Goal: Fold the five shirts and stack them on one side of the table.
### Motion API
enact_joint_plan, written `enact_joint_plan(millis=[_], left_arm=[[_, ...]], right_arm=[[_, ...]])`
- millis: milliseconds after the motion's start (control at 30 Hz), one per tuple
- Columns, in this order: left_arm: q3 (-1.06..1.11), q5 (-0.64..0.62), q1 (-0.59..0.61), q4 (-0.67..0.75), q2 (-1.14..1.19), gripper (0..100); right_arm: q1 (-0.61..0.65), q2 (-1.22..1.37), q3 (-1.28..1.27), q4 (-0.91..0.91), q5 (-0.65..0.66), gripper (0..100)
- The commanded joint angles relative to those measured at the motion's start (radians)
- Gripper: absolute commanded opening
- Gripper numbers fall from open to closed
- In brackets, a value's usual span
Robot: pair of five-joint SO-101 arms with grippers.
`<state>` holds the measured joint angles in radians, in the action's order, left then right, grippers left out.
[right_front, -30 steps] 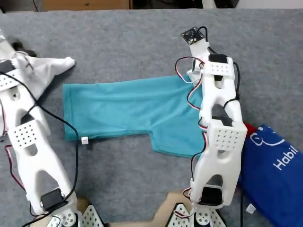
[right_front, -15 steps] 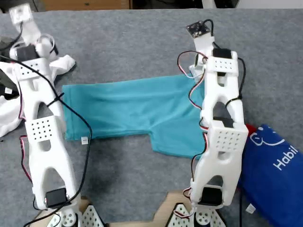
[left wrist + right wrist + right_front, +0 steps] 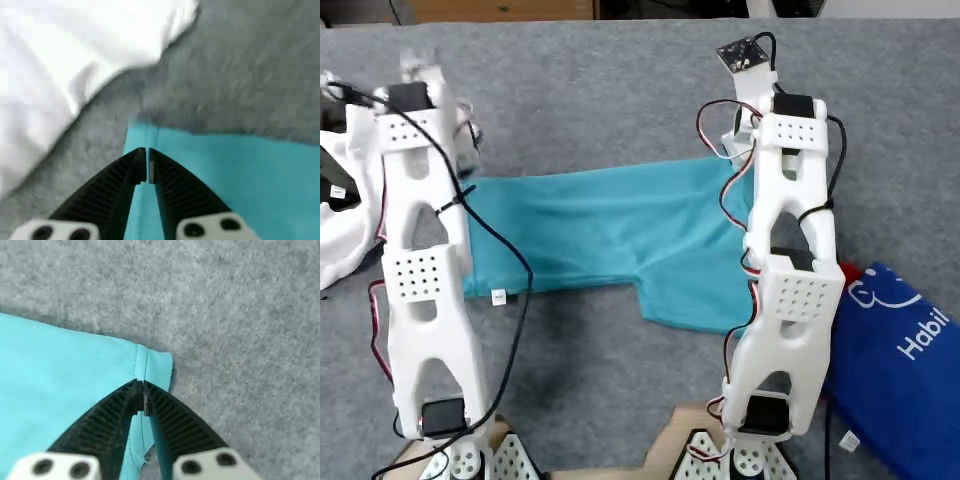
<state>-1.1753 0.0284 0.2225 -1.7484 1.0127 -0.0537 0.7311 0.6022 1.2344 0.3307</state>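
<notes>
Shirts lay in three places on the grey surface [image 3: 600, 90]: a teal shirt [image 3: 610, 235] flat across the middle between the two arms; a crumpled white shirt [image 3: 345, 215] just past one end of it, at the surface's edge; a blue shirt [image 3: 895, 370] beside the right arm's base, near the teal sleeve. The left hand [image 3: 147, 167] had its fingers pressed together, tips over the teal shirt's corner nearest the white shirt; the right hand [image 3: 143, 396] was likewise pressed together at the hem by the opposite far corner; whether either pinched cloth could not be told.
</notes>
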Motion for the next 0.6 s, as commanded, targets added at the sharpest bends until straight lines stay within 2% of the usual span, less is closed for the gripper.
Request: enact_joint_plan(millis=[0, 67, 167, 333, 467, 567], left_arm=[[0.27, 0.014, -0.04, -0.015, -0.143, 2], [0.413, 0.014, -0.055, -0.011, -0.231, 2], [0.58, 0.014, -0.063, -0.006, -0.369, 2], [0.855, 0.015, -0.074, 0.081, -0.61, 2], [1.194, 0.06, -0.114, 0.27, -0.766, 2], [1.465, 0.031, -0.115, 0.522, -0.846, 2]], right_arm=[[-0.013, -0.076, 0.051, 0.002, 0.002, 0.5], [-0.01, -0.074, 0.051, 0.003, 0.043, 0.5], [-0.018, -0.074, 0.051, 0.0, 0.037, 0.5], [-0.022, -0.071, 0.051, 0.0, 0.048, 0.5], [-0.021, -0.015, 0.064, -0.015, 0.074, 0.5], [-0.035, 0.051, 0.084, -0.064, 0.075, 0.5]])
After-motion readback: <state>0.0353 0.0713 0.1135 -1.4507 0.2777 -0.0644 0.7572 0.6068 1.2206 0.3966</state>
